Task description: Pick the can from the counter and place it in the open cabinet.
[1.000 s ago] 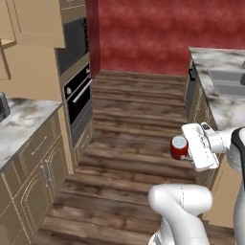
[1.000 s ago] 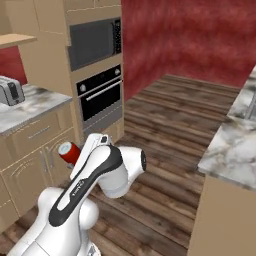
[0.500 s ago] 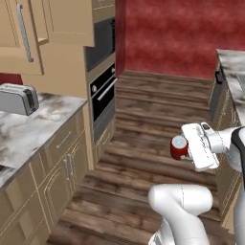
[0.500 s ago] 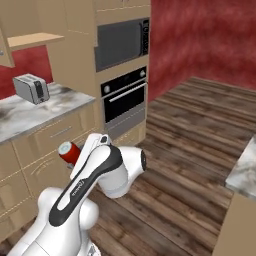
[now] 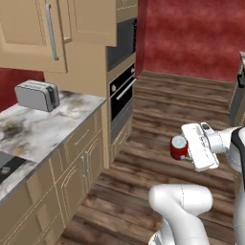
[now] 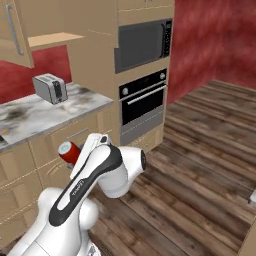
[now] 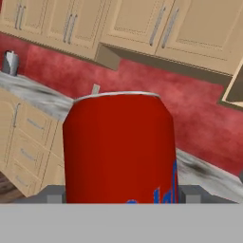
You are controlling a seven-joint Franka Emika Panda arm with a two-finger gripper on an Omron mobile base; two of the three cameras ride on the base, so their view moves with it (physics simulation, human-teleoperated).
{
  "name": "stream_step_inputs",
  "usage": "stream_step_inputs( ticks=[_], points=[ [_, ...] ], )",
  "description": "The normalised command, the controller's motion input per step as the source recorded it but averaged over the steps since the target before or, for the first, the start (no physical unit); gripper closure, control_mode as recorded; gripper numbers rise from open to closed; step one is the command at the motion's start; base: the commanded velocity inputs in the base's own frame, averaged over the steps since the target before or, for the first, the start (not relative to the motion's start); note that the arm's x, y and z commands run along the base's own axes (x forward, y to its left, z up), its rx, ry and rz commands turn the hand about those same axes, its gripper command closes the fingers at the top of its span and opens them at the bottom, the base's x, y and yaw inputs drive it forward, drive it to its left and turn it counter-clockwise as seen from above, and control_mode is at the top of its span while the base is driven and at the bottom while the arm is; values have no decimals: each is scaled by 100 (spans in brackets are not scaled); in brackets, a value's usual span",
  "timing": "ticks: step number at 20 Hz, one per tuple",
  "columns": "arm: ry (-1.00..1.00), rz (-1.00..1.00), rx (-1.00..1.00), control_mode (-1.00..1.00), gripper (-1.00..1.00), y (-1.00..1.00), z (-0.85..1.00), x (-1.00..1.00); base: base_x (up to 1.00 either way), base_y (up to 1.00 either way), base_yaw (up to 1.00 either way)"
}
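Note:
The can [image 5: 178, 147], red with a silver top, hangs in mid-air over the wooden floor with my gripper [image 5: 185, 149] shut on it. From the other side the can [image 6: 68, 151] sticks out left of the gripper [image 6: 76, 156], level with the base cabinet drawers. Up close the can [image 7: 118, 147] stands between the fingertips. The cabinet [image 6: 54, 39] is open at the upper left, its tan shelf bare and its door [image 6: 15, 30] with the long bar handle swung aside. That door [image 5: 33, 33] hangs high, far left of the can. A sliver of the counter [image 5: 242, 57] shows at the right edge.
A silver toaster [image 5: 37, 94] stands on the marble top [image 5: 48, 125] below the cabinet, with a black cooktop [image 5: 6, 165] at its near end. A tall unit holds a built-in oven [image 6: 142, 102] and microwave [image 6: 142, 44]. Open wooden floor [image 5: 162, 119] lies ahead.
Both base views have swung left with the base: the toaster top and wall cabinet have come further into view, the sink counter has slid off right. The can stays gripped.

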Motion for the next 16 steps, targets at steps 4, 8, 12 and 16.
stream_step_inputs(
  ticks=[4,8,12,16],
  points=[
    [0,0,0,100,100,0,0,0,31,14,23],
    [0,0,0,100,100,0,0,0,31,21,22],
    [0,0,0,100,100,0,0,0,33,19,23],
    [0,0,0,100,100,0,0,0,45,15,24]
  ],
)
